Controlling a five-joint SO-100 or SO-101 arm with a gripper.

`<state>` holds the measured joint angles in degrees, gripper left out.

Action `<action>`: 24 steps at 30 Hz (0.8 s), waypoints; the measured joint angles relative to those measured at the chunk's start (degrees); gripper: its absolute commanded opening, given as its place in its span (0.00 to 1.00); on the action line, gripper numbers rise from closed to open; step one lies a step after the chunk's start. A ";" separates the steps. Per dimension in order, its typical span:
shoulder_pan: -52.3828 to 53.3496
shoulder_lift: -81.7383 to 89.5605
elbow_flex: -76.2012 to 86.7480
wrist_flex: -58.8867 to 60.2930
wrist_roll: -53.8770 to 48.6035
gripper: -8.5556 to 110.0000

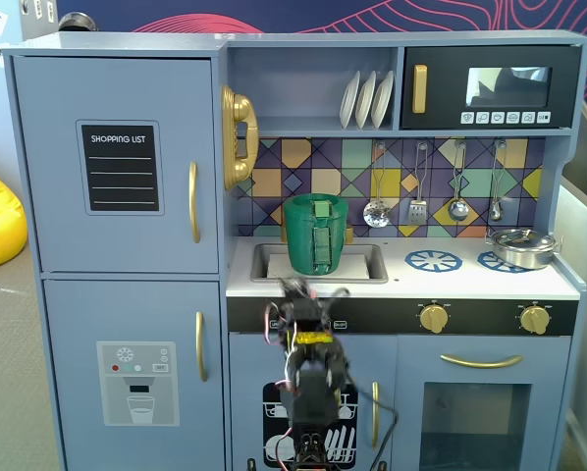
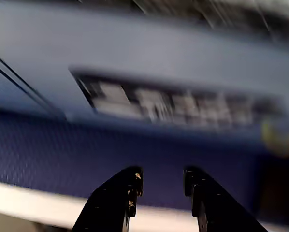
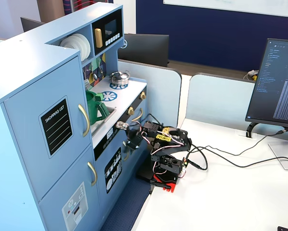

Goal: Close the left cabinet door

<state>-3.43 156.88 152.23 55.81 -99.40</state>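
The left cabinet door [image 1: 58, 196] is light blue with a black "SHOPPING LIST" panel and a curved gold handle [image 1: 193, 202]. It lies flush with the cabinet front in both fixed views [image 3: 43, 130]. My gripper [image 1: 295, 292] is at counter height in front of the sink, to the right of that door and apart from it [image 3: 122, 126]. In the wrist view, which is blurred, my gripper [image 2: 163, 181] has its black fingers [image 2: 127, 188] apart with nothing between them. It faces a blue kitchen panel.
A green pitcher [image 1: 315, 234] stands in the sink and a steel pot [image 1: 521, 245] sits on the stove. The ice-dispenser door [image 1: 78, 324] is below the left door. A monitor [image 3: 279, 82] and cables [image 3: 221, 159] are on the white table.
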 measured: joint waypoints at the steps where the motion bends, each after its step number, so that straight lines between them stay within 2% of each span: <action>1: 1.58 2.90 2.72 2.72 0.97 0.07; 7: 6.50 20.92 15.82 16.26 8.09 0.07; 10: 6.77 23.64 18.02 19.51 11.95 0.07; 17: 2.90 24.96 18.98 20.21 17.84 0.07; 24: 1.67 25.58 18.98 21.01 17.67 0.08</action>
<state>-1.76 182.46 171.21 76.82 -81.74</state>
